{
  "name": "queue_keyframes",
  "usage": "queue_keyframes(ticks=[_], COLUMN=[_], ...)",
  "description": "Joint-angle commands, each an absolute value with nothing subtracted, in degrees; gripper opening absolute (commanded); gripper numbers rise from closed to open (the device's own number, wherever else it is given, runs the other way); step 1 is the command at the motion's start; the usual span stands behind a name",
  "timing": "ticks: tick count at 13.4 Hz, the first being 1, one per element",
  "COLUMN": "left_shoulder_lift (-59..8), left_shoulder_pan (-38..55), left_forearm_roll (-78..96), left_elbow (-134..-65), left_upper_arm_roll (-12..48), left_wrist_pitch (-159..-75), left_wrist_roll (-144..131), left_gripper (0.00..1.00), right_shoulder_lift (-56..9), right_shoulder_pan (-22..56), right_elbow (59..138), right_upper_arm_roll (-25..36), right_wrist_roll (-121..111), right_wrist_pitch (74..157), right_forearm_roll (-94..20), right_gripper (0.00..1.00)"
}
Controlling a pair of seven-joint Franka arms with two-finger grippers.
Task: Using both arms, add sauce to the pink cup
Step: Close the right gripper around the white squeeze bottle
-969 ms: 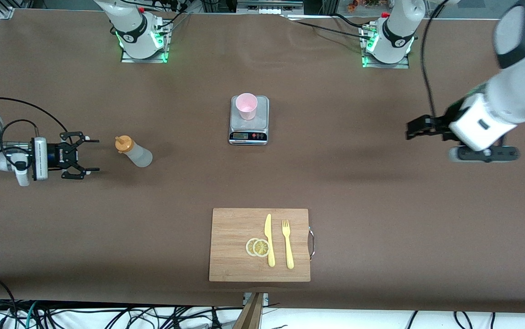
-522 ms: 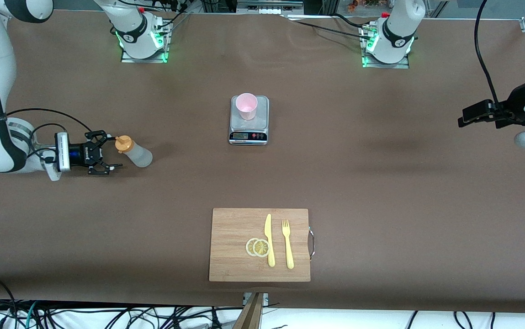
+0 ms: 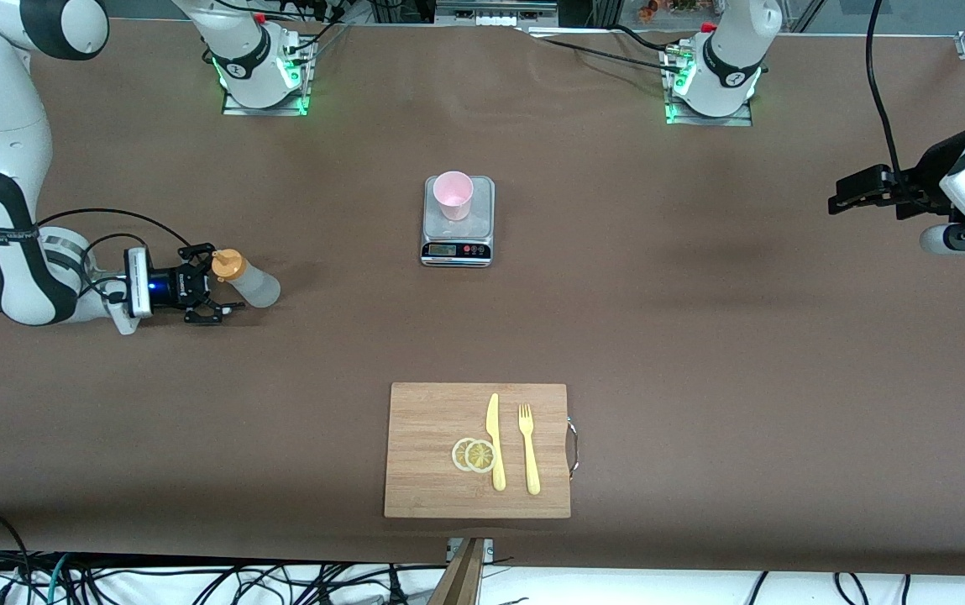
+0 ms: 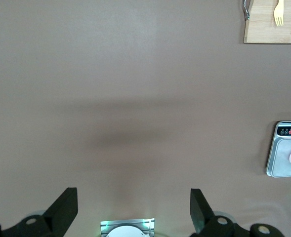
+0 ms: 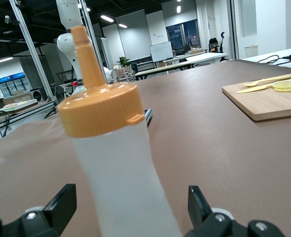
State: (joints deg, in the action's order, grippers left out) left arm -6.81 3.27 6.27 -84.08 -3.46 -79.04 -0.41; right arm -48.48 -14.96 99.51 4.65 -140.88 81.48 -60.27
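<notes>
The sauce bottle, frosted with an orange nozzle cap, stands upright on the table toward the right arm's end. My right gripper is low at the table, open, with a finger on each side of the bottle, not closed on it. In the right wrist view the bottle fills the gap of the right gripper. The pink cup stands on a kitchen scale mid-table. My left gripper is open and empty, up over the left arm's end of the table. In the left wrist view the left gripper is over bare table.
A wooden cutting board with a yellow knife, a yellow fork and lemon slices lies near the front camera. The scale and the board show at the edge of the left wrist view.
My right gripper has moved along the table to the bottle and now straddles it. My left arm swung out toward its end of the table, then shifted slightly back.
</notes>
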Motion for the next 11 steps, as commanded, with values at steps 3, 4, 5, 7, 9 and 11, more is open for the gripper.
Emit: queue_keyframes(ticks=[3,4,5,7,9,11], left_shoulder_lift=[-6.4,-6.6,-6.7,-6.8,-6.9,-6.9], left_shoulder_pan=[2.5,2.5,2.5,2.6,2.5,2.5], left_forearm_roll=[4.7,4.7,4.7,4.7,4.7,4.7], left_elbow=[-86.0,-85.9,-85.7,-85.7,-85.7,-85.7], left_upper_arm_roll=[-2.5,-2.5,-2.5,-2.5,-2.5,-2.5], left_wrist_pitch=[-79.0,-79.0,-79.0,-79.1,-79.2,-79.2], left_wrist_roll=[-0.1,0.0,0.0,-0.1,0.0,0.0], left_gripper=[1.00,1.00,1.00,1.00,1.00,1.00], right_shoulder_lift=[-49.7,-50.0,-50.1,-50.0,-50.0,-50.0], right_shoulder_pan=[-12.7,-12.3,-11.8,-11.1,-11.0,-10.7], right_elbow=[97.6,97.2,97.2,97.2,96.4,95.6], right_upper_arm_roll=[4.4,4.4,4.4,4.4,4.4,4.4], right_wrist_roll=[-141.0,-141.0,-141.0,-140.7,-139.9,-139.0], right_wrist_pitch=[80.6,80.6,80.3,80.1,80.2,80.2], right_forearm_roll=[-61.5,-61.5,-61.5,-61.5,-61.3,-60.8], right_gripper=[1.00,1.00,1.00,0.99,0.66,0.18])
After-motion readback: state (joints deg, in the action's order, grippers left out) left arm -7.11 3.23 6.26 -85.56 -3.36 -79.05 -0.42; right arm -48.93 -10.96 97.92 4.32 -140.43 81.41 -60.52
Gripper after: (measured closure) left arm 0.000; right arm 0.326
